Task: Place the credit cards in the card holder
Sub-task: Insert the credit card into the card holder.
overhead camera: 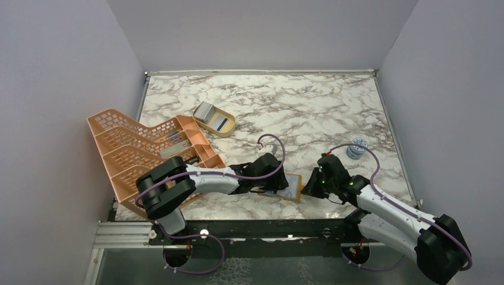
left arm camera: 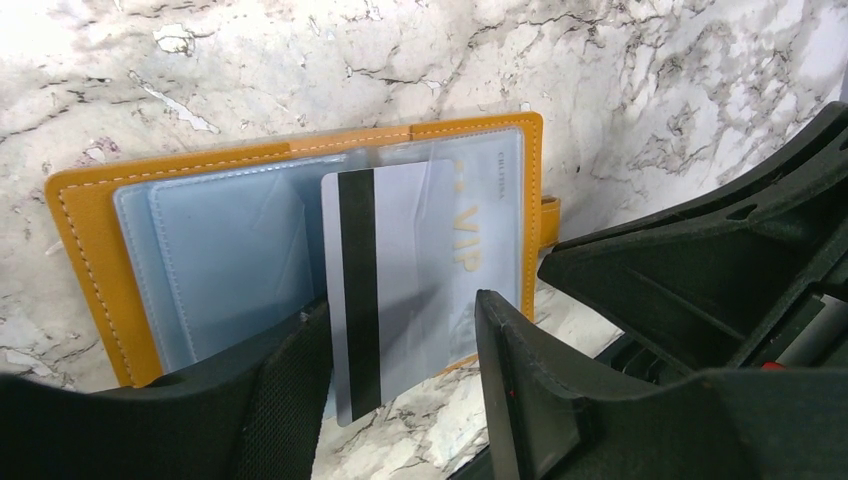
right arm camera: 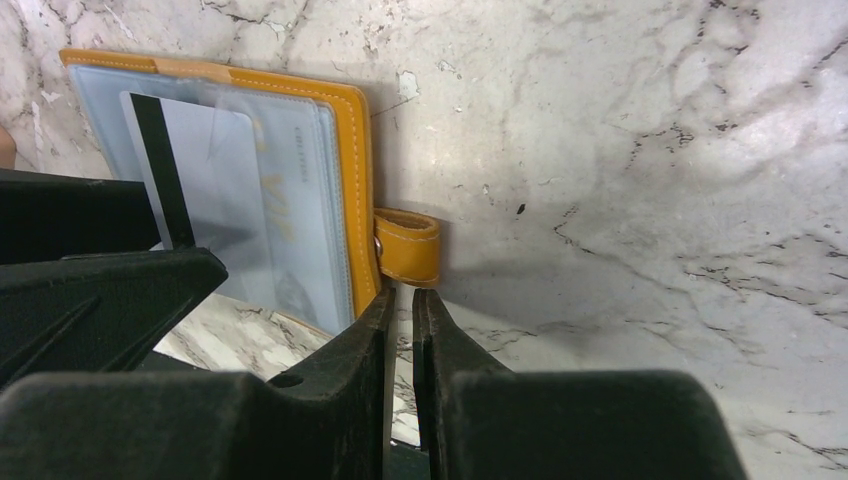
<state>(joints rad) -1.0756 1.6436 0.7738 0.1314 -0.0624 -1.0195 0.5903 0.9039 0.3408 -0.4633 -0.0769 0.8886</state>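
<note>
Card holder (left arm camera: pixel 90 230) lies open on the desk (overhead camera: pixel 309 113) near its front edge, between your two arms, with one striped credit card (left arm camera: pixel 410 280) partly inside a clear pocket. Left jaws stand apart either side of the card's free end; contact unclear. Right jaws are almost closed on nothing, tips at the holder's edge beside the snap tab (right arm camera: pixel 408 245).

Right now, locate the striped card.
Left wrist view: the striped card sits partly in the right pocket of the card holder, flanked by the left hand.
</note>
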